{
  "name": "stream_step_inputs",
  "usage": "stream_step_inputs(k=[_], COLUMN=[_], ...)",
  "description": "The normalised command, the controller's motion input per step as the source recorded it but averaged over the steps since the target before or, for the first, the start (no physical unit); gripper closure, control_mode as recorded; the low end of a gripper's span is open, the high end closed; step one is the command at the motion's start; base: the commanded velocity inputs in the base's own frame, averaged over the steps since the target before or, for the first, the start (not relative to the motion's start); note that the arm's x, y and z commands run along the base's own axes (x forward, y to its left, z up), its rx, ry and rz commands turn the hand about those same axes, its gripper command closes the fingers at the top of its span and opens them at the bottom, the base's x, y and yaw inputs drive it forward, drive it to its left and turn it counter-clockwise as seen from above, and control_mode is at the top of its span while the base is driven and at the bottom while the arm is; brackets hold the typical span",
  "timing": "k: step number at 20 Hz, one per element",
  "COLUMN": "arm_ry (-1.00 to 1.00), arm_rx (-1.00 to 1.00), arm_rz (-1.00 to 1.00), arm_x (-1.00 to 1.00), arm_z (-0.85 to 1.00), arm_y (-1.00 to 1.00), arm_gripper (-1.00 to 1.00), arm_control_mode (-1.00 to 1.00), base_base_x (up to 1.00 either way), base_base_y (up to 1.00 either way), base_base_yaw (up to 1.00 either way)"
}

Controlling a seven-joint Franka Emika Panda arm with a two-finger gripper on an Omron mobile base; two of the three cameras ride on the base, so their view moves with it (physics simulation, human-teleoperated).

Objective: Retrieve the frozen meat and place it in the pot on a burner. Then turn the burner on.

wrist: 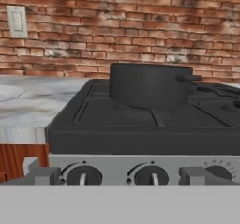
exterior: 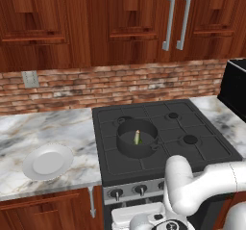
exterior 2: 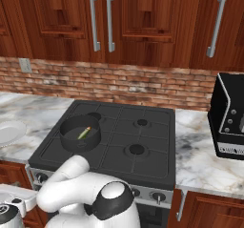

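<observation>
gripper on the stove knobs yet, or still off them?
Apart. In the hand view the gripper sits level with the knobs, but stove panel shows between the fingertips and the dials, so nothing is pinched.

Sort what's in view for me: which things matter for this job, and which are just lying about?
Job:
- frozen meat, lying in the pot
- pot on the cooktop
- burner knobs
- claw facing the knobs

Lying about:
- white plate
- black appliance
- wall outlet
</observation>
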Motion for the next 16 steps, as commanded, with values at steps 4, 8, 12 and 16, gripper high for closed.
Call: stream_step_inputs(k=[4, 8, 12, 16], arm_ry=[0.0, 0.0, 0.0, 0.0], arm_rx=[0.02, 0.01, 0.0, 0.0], arm_rz=[0.0, 0.0, 0.0, 0.0], arm_x=[0.14, 0.14, 0.2, 0.25], arm_z=[-0.24, -0.21, -0.15, -0.18], arm_y=[0.12, 0.13, 0.08, 0.06], arm_gripper=[-1.0, -1.0, -1.0, -1.0], arm_control_mode=[-1.0, -1.0, -1.0, -1.0], base_base_x=[0.0, 0.0, 0.0, 0.0], base_base_y=[0.0, 0.0, 0.0, 0.0], base_base_yaw=[0.0, 0.0, 0.0, 0.0])
